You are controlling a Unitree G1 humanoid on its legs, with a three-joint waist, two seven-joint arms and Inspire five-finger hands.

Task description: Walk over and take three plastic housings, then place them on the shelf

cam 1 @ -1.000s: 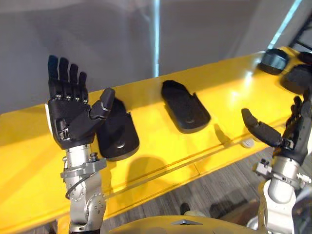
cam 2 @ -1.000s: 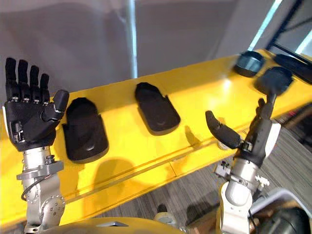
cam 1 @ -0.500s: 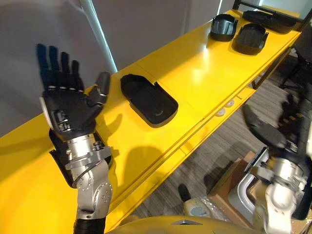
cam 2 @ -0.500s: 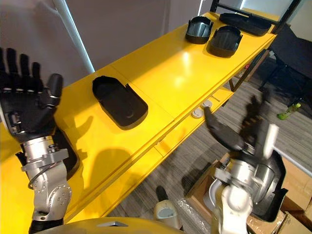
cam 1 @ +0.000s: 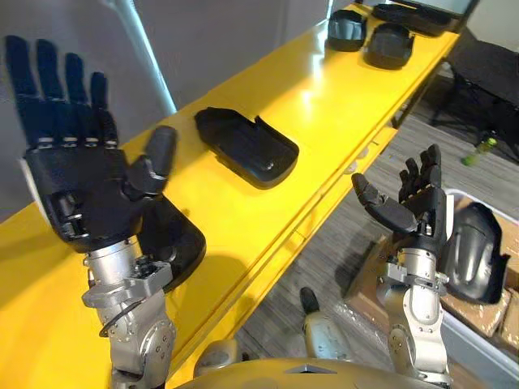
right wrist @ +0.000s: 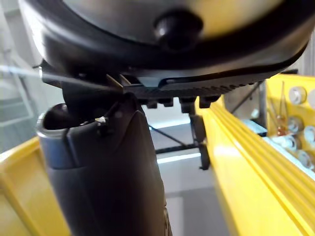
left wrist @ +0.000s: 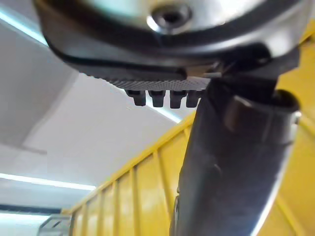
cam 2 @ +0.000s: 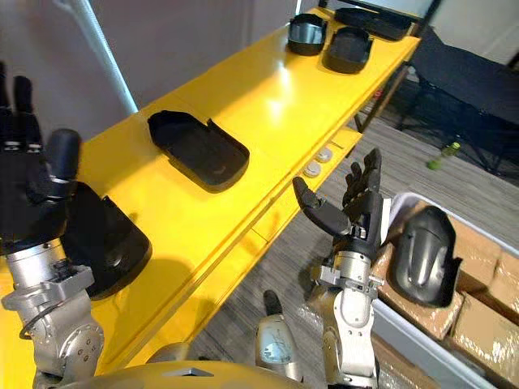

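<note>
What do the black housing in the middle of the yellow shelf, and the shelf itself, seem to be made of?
The black housing looks like moulded plastic, matt to satin: thin walls, rounded corners, soft highlights only. The yellow shelf seems a painted or coated panel, perhaps metal: its smooth top throws bright glossy reflections. The look alone cannot settle that.

Left hand (cam 2: pixel 31 194) raised, fingers straight, in front of near housing (cam 2: pixel 109 251) on yellow shelf (cam 2: pixel 268 105); I see second housing (cam 2: pixel 199 150) further along, upturned; far housings (cam 2: pixel 349 49) at the shelf's end; right hand (cam 2: pixel 361 220) spread above floor, beside binned housing (cam 2: pixel 427 255) in bin (cam 2: pixel 409 332).
</note>
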